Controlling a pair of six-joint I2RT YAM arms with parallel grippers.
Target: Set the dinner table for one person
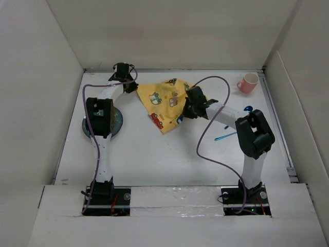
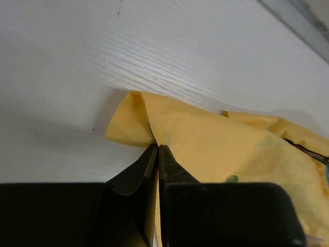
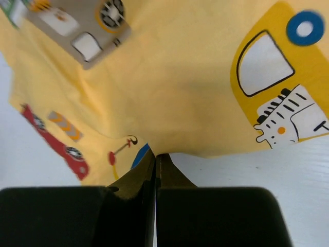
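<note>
The yellow car-patterned cloth mat (image 1: 163, 99) lies crumpled at the back middle of the white dinner table (image 1: 154, 159). My left gripper (image 1: 129, 86) is shut on the mat's left corner; in the left wrist view the closed fingertips (image 2: 157, 147) pinch a fold of the yellow cloth (image 2: 205, 139). My right gripper (image 1: 191, 110) is shut on the mat's right edge; in the right wrist view the closed tips (image 3: 155, 154) pinch the hem of the printed cloth (image 3: 180, 92). The mat lies between the two grippers.
A grey-blue plate (image 1: 116, 123) lies partly under my left arm. A pink cup (image 1: 248, 83) stands upright at the back right. A blue utensil (image 1: 226, 136) and another blue piece (image 1: 248, 108) lie by my right arm. Beige walls bound the table.
</note>
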